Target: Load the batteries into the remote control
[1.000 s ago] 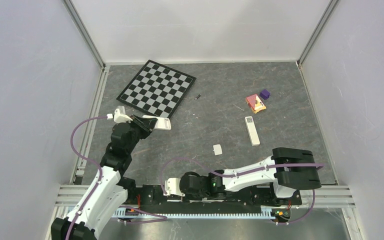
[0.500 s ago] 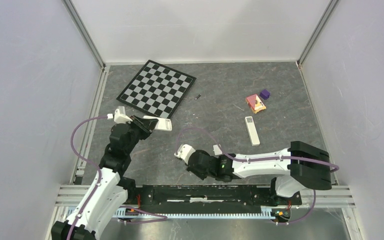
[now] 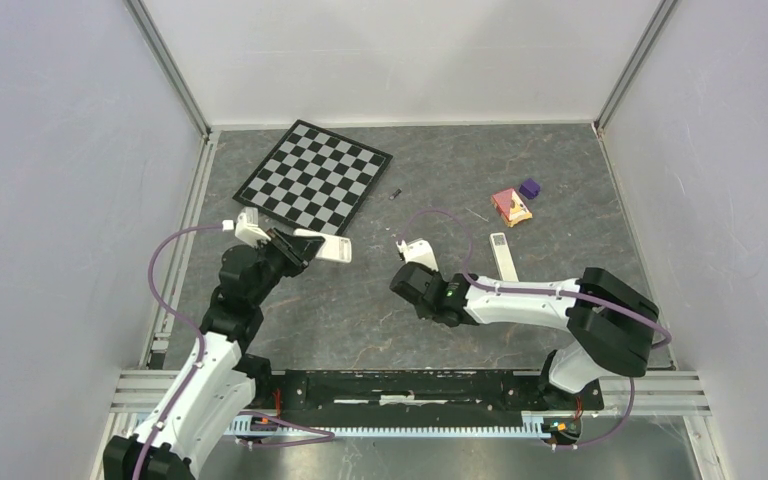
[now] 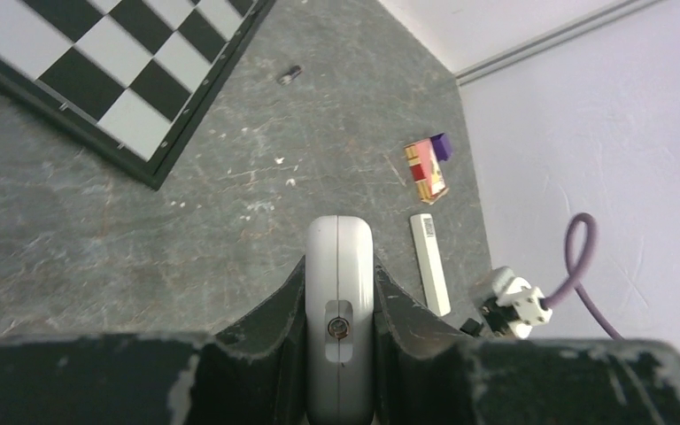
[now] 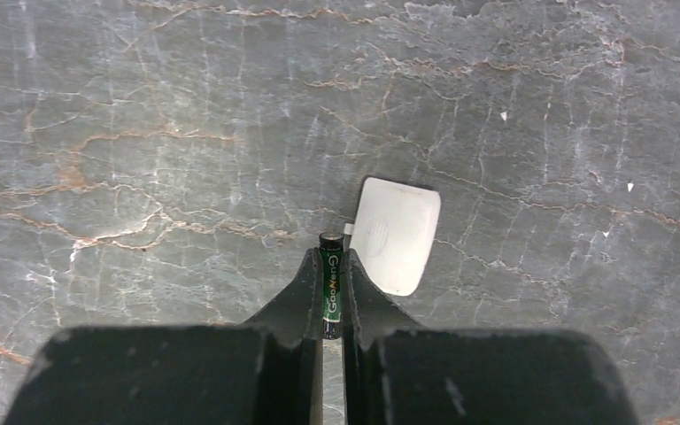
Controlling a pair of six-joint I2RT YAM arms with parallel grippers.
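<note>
At the far left, the chessboard (image 3: pixel 314 177) is lying flat on the grey table (image 3: pixel 360 310), well apart from the work. Just in front of its near corner, the left gripper (image 4: pixel 340 292) is holding the remote control (image 4: pixel 340 266) up off the table, its fingers pressing on the broad front and back faces of the pale body. The left wrist view is showing only one end of the remote, so I cannot tell whether its battery bay is facing up or already holding a cell.

Further right, a loose battery (image 3: pixel 396 193) is lying alone beside the board's right corner. Near the table's middle, the right gripper (image 5: pixel 331 261) is pinching a green-wrapped battery (image 5: pixel 330 285) lengthwise between nearly closed fingers, hovering over a small white cover plate (image 5: pixel 396 235) lying flat on the table. Right of that, a slim white bar (image 3: pixel 503 260) is lying on the surface, and the red-and-yellow block (image 3: pixel 511 206) and purple block (image 3: pixel 529 188) are sitting beyond it.

By my judgement the task is only starting: remote and one battery are in hand, but they are apart. Bringing them together, seating that cell, fetching the loose one and refitting the cover are all remaining.
</note>
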